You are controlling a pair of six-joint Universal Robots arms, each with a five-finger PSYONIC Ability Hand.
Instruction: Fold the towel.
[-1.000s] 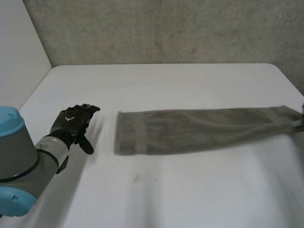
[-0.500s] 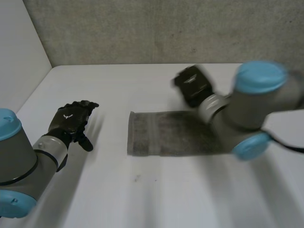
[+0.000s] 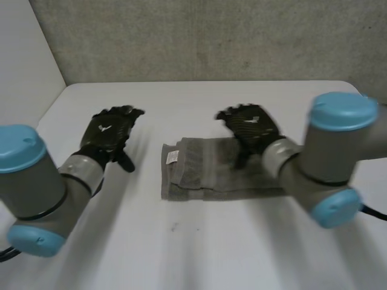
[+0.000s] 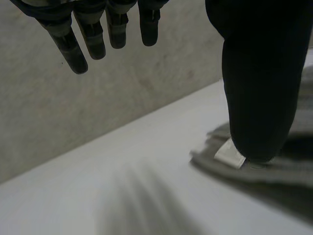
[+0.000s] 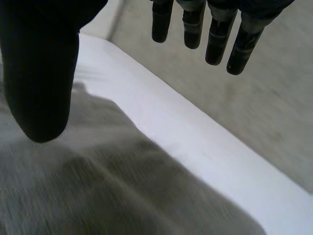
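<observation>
A grey-green towel (image 3: 205, 176) lies in the middle of a white table (image 3: 199, 248), doubled over into a short, thick rectangle. A small white label (image 3: 172, 156) shows on its lower layer near the end closest to the robot's left arm. The left hand (image 3: 104, 133) hovers just beside that labelled end, apart from the cloth, with its fingers straight and spread and its thumb held away, gripping nothing. The right hand (image 3: 254, 127) hangs over the far edge of the towel towards its other end, fingers likewise straight and loose and thumb apart, with cloth beneath its palm; I cannot tell whether it touches. The layers look slightly uneven at the labelled end, where a strip of the lower layer peeks out. To do the step well, I would judge the hands should square those edges and press the fold flat before taking the cloth over again, one hand pinning while the other smooths. The tabletop is smooth and bare around the towel, so the cloth may slide if pushed. Behind the table is a rough grey wall (image 3: 205, 36), with a plain white panel (image 3: 27, 66) on the left arm's side.
</observation>
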